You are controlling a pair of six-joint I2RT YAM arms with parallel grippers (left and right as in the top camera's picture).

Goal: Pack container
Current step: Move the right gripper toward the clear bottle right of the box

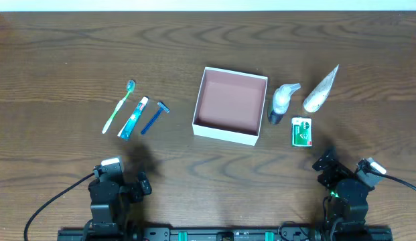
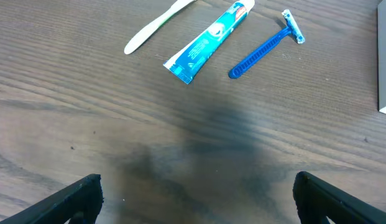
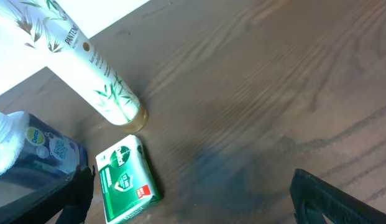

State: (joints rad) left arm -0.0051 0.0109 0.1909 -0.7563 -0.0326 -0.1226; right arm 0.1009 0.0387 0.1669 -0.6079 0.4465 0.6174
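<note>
The container [image 1: 229, 102] is a square white box with a pink-brown inside, open and empty at the table's middle. Left of it lie a toothbrush [image 1: 119, 106], a toothpaste tube [image 1: 132, 118] and a blue razor [image 1: 154, 116]. Right of it are a pump bottle [image 1: 280, 104], a white tube [image 1: 320, 90] and a green soap box [image 1: 301, 130]. My left gripper [image 1: 125, 177] is open and empty near the front edge, below the toothpaste [image 2: 208, 40] and razor [image 2: 264, 50]. My right gripper [image 1: 345, 171] is open and empty, just in front of the soap box [image 3: 125, 177].
The left wrist view shows the toothbrush handle [image 2: 155, 28] and the container's corner [image 2: 385, 62] at the far right. The right wrist view shows the white tube [image 3: 87, 62] and the pump bottle [image 3: 37, 149]. Bare wood lies between each gripper's fingers [image 2: 196, 186] [image 3: 193, 186].
</note>
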